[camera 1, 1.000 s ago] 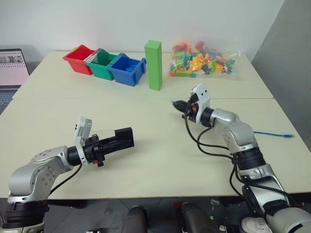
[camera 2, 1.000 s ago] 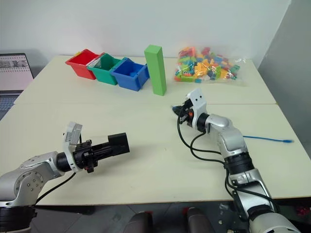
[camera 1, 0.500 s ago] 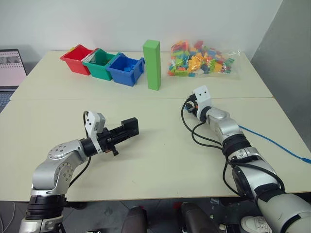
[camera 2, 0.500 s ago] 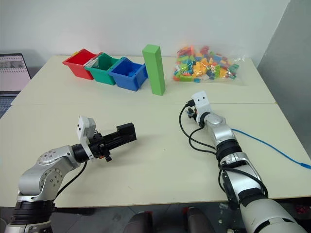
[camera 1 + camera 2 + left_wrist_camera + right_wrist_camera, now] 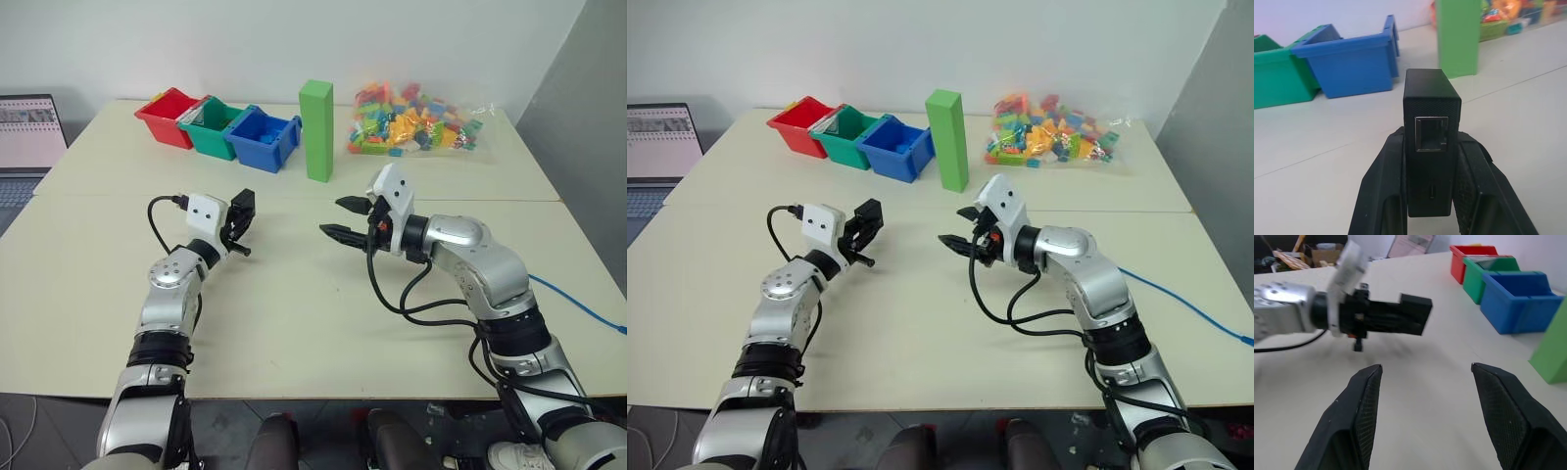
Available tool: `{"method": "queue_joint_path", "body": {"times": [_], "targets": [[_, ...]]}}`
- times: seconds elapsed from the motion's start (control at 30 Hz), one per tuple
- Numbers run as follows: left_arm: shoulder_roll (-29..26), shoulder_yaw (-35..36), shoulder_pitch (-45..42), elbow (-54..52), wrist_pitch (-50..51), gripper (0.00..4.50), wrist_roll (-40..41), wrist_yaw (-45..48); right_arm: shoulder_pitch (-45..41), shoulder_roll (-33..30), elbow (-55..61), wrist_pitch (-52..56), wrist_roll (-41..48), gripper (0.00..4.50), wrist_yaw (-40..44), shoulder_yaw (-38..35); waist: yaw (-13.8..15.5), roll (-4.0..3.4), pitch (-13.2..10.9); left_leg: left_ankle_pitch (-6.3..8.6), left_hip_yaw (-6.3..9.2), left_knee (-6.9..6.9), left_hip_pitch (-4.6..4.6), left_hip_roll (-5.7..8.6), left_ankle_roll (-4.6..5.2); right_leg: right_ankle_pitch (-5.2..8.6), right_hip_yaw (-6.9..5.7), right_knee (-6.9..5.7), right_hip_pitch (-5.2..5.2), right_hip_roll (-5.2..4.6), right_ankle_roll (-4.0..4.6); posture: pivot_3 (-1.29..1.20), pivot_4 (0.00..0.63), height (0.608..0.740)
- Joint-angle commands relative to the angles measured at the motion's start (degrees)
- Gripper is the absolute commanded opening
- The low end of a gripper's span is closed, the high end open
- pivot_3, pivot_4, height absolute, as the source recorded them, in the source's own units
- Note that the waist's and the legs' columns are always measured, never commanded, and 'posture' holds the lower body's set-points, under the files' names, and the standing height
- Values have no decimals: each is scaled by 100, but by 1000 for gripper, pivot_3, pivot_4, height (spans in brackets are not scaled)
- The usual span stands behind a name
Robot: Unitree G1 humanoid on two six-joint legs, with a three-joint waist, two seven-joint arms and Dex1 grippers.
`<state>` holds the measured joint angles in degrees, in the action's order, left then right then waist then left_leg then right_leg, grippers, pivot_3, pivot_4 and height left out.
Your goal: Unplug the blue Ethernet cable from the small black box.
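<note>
- Left pincer [image 5: 1432,196] clenched on the small black box [image 5: 1431,127], fingers on its two flat sides, port face back toward the left wrist camera; port looks empty in the wrist view.
- In the left eye view the box [image 5: 242,211] sits left of centre, held off the worktop [image 5: 294,313].
- Right pincer [image 5: 345,217] released, jaws apart, nothing between them; centre of frame, pointing at the box, well apart from it.
- Blue Ethernet cable [image 5: 583,302] at lower right edge, lying on the worktop behind the right arm. Plug end not visible, so can't tell its state.
- We judge the box rigid, light, matte, so grip OK on the flat sides; keep the port face clear.
- Cable: thin, floppy, smooth jacket. Take it at the plug boot, not mid-cord, or it'll just flex/slip.
- We read the unplug as done, judging by the empty port.
</note>
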<state>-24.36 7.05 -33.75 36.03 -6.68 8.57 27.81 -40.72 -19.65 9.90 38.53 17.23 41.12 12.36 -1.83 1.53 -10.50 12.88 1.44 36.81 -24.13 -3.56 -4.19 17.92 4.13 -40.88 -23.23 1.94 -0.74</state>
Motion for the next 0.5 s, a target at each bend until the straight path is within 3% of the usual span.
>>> {"method": "queue_joint_path", "body": {"times": [0.03,0.17,0.23,0.5], "targets": [[31,87,-204,907,-528,794,-146,-176,4,-133,535,400,45,3068,-58,61,-2,0,0,0,0,0,-1,1,0,0,-1,1,0,0,0,0,150,740],[57,97,-173,1311,-712,794,-113,-66,36,-159,680,582,17,3068,-116,103,1,1,1,0,4,-1,0,0,0,0,-6,-2,0,0,0,0,150,740],[65,175,-153,1382,-682,1505,2,22,34,-150,691,630,9,3068,-156,107,-10,1,1,0,3,0,3,0,0,0,-4,-6,1,1,0,0,150,740],[94,390,2,1167,-490,3306,272,196,32,-136,705,689,9,3068,-213,132,-21,1,1,0,2,1,5,-1,0,0,-3,-9,1,3,-1,0,150,740]]}}
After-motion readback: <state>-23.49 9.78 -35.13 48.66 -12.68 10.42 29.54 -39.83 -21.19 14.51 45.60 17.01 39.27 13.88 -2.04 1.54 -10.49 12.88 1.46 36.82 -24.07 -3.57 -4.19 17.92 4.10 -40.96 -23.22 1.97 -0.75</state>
